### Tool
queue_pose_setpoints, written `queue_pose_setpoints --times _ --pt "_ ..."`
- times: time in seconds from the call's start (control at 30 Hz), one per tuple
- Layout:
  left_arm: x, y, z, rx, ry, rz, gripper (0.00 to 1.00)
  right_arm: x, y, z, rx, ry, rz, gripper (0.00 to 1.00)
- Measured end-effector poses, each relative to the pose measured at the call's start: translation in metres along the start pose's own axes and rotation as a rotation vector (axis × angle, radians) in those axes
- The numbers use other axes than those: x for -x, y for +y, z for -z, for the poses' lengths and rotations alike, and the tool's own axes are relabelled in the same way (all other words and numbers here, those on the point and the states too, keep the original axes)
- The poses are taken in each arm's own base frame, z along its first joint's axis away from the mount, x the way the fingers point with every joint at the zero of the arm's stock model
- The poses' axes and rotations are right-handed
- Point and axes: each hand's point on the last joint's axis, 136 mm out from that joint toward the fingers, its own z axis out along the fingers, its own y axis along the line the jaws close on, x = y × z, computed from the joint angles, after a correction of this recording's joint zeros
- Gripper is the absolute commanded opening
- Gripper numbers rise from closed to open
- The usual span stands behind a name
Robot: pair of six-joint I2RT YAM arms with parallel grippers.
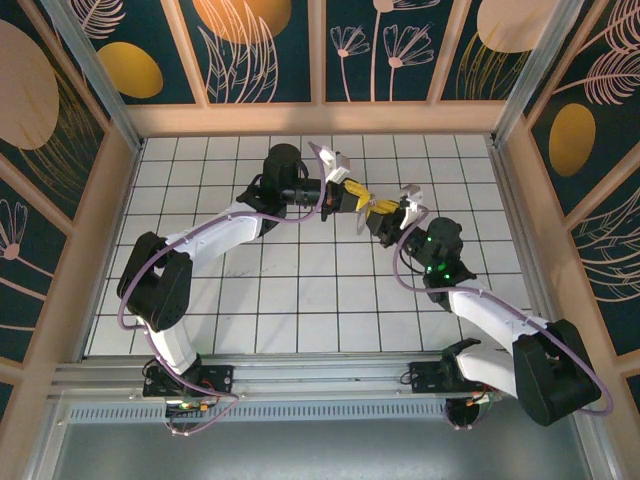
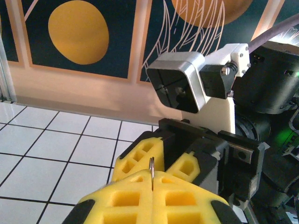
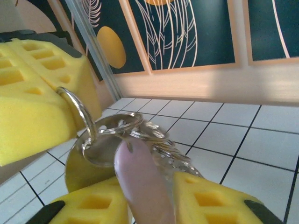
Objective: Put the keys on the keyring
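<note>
Jaws of your left gripper [image 2: 152, 192] are pressed together on the thin metal wire keyring [image 2: 152, 171], which stands edge-on between its yellow foam pads [image 2: 117, 198]. Your right gripper [image 3: 145, 205] is closing on the pale lilac round-headed key [image 3: 140, 175], with the keyring just beside it at ten o'clock. Both grippers meet above the white tiled table [image 1: 300, 320], at one o'clock of centre.

No text, label, brand or number can be read here. The wall panels [image 1: 250, 50] around the tiled table [image 1: 300, 290] bear painted leaves and orange discs, not lettering.
</note>
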Motion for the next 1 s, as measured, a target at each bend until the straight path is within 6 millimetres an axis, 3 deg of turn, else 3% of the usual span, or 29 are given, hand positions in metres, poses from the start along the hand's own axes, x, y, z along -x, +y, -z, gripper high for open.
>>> queue_pose_setpoints --times 0.3,0.8,1.0 --pt "0.0 0.001 0.0 0.002 0.001 0.001 0.0 0.006 0.004 0.001 0.011 -0.011 0.044 0.0" --pt "-0.001 0.0 0.0 0.0 0.001 0.001 0.0 0.007 0.009 0.017 -0.008 0.035 0.112 0.0" --pt "-0.001 0.0 0.0 0.0 0.001 0.001 0.0 0.019 0.01 0.015 -0.016 0.037 0.136 0.0"
